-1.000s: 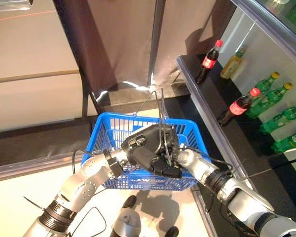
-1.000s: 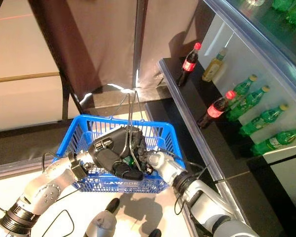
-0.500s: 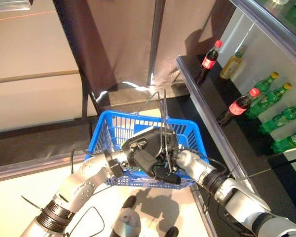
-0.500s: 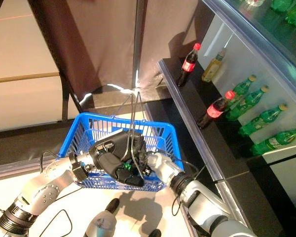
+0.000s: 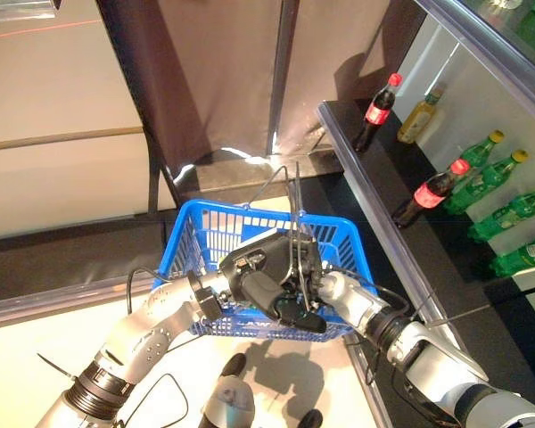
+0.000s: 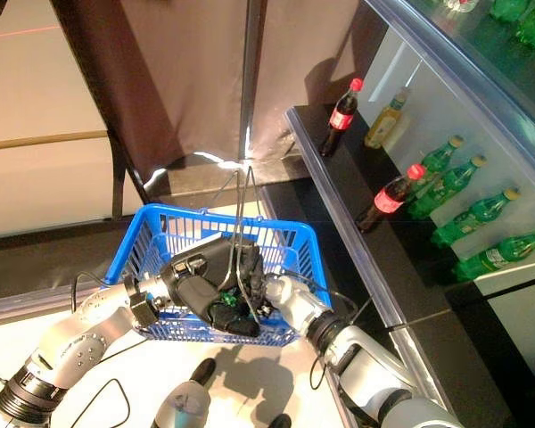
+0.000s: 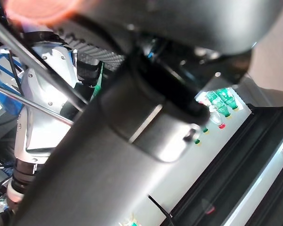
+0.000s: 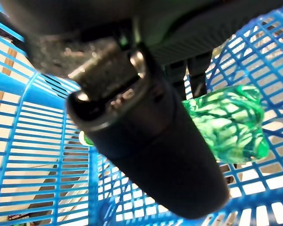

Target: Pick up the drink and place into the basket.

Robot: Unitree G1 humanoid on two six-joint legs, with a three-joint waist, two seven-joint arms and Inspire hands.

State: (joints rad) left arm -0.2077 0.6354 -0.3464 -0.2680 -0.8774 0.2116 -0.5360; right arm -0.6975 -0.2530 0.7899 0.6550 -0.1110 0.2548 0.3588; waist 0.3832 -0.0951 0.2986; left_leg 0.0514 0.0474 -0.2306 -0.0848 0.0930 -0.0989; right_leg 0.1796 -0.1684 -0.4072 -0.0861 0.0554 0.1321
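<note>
A: Both hands are packed in over the blue basket [image 5: 196,234], and the left hand [image 5: 266,283] is the one carrying it. Its dark fingers curl round the thin wire handle [image 5: 295,201], which rises a little above the knuckles.

B: That is likely why the basket hangs level off the floor, close in front of the robot, where the other arm can reach in.

A: The right hand [image 6: 269,292] comes in from the right and dips below the rim. Its wrist view shows a green bottle [image 8: 228,123] just past its thumb, inside the blue mesh.

B: So the drink is in the basket, or all but. Does the hand have hold of it?

A: Can't tell. The thumb blocks most of that view, and from above the left hand covers the fingers.

B: The shelf [image 5: 388,183] on the right looks like the source. One red-capped cola bottle stands at its far end and another partway along, with green bottles [image 5: 508,213] lying in a row nearer.

A: If the drink rests on the mesh, lifting out past the handle wires would be what remains.
</note>
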